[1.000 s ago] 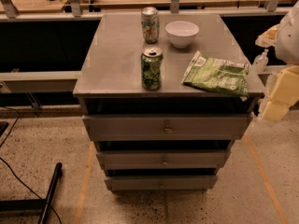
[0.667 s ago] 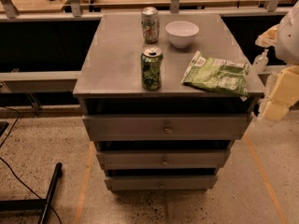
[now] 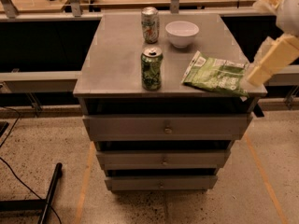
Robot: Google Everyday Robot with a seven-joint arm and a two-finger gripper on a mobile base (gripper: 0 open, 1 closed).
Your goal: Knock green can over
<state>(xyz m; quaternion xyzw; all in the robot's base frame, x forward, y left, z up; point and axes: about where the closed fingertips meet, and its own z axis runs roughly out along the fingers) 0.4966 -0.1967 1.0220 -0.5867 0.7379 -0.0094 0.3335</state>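
Observation:
The green can (image 3: 152, 69), mottled green with a silver top rim, stands upright near the front edge of the grey drawer cabinet's top (image 3: 117, 55). My gripper (image 3: 256, 73) hangs at the right edge of the view, cream-coloured, over the cabinet's front right corner. It is above the right end of the snack bag and well to the right of the green can, not touching it.
A silver-white can (image 3: 150, 24) stands upright behind the green can. A white bowl (image 3: 181, 33) sits to its right. A flat green snack bag (image 3: 216, 74) lies at the front right. Three drawers (image 3: 164, 127) are below. A black cable and bar lie on the floor at left.
My gripper has moved up and a little left, from beside the cabinet's right corner to above it. The cans, bowl and bag have not moved.

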